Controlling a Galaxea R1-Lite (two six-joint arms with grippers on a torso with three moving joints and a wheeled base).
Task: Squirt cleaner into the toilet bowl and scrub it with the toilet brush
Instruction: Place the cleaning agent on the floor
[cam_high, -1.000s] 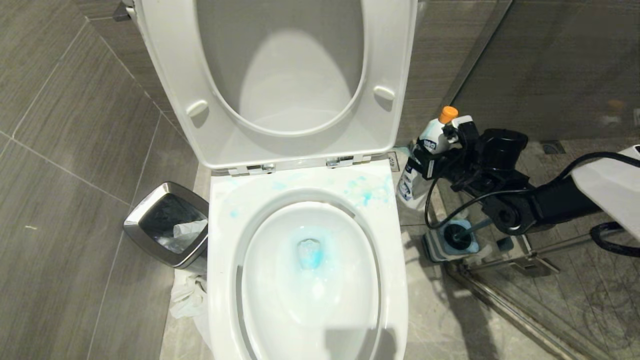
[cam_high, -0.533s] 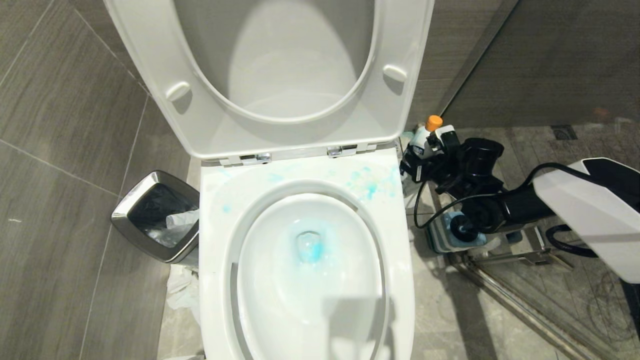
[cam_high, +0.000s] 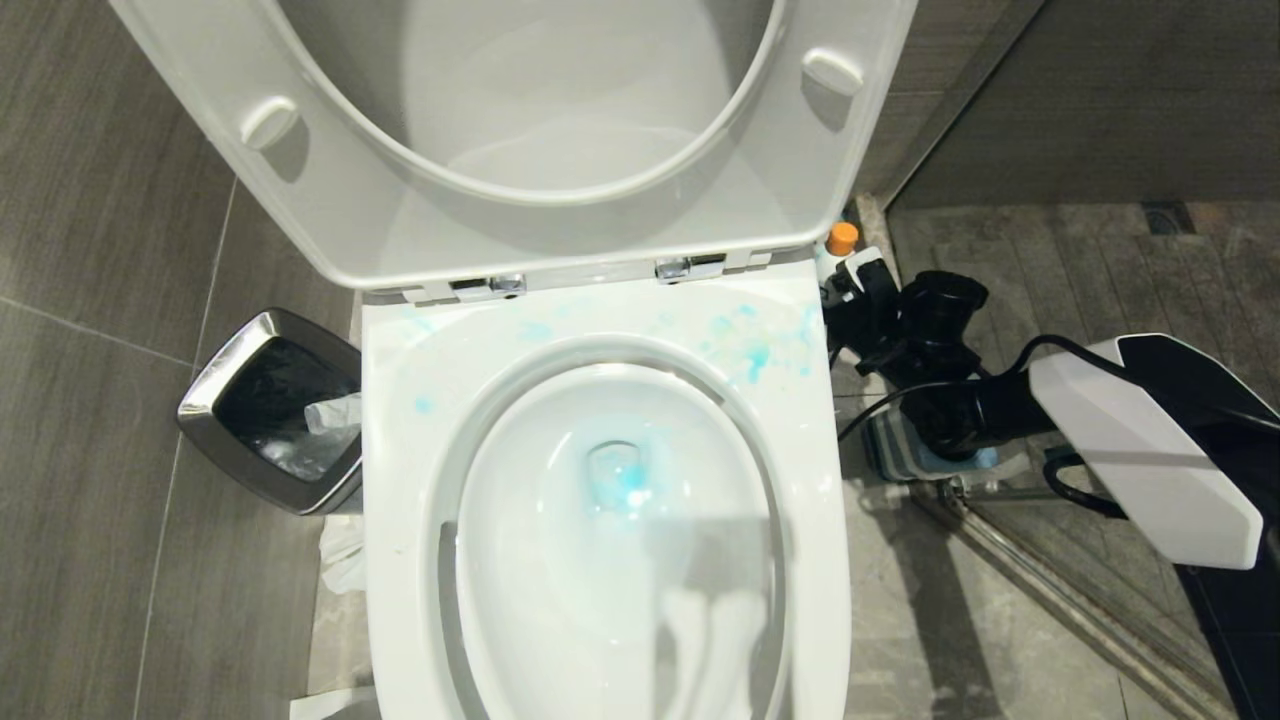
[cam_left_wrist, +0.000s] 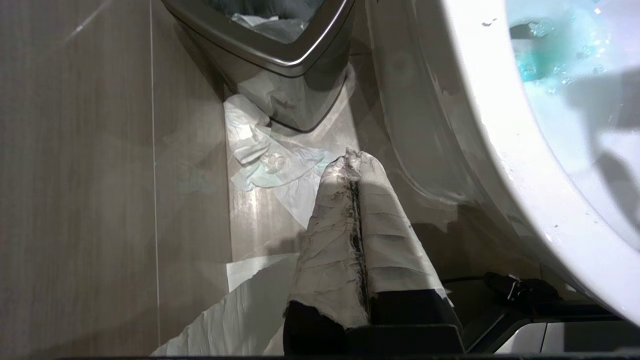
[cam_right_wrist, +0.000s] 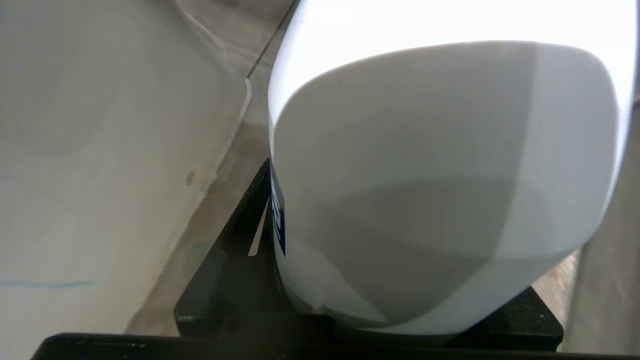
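Beside the bowl, on its right, the bottle was gripped by the right hand; cleaner was pooled inside. Released before being grounded, it could be toppled onto the brush holder. The left hand was kept clenched, empty

Right arm: reaches low, forearm stretched out sideways
Right gripper: jaws clamped on the cleaner bottle
Left gripper: paper-wrapped fingers pressed together, pointing forward, nearly level
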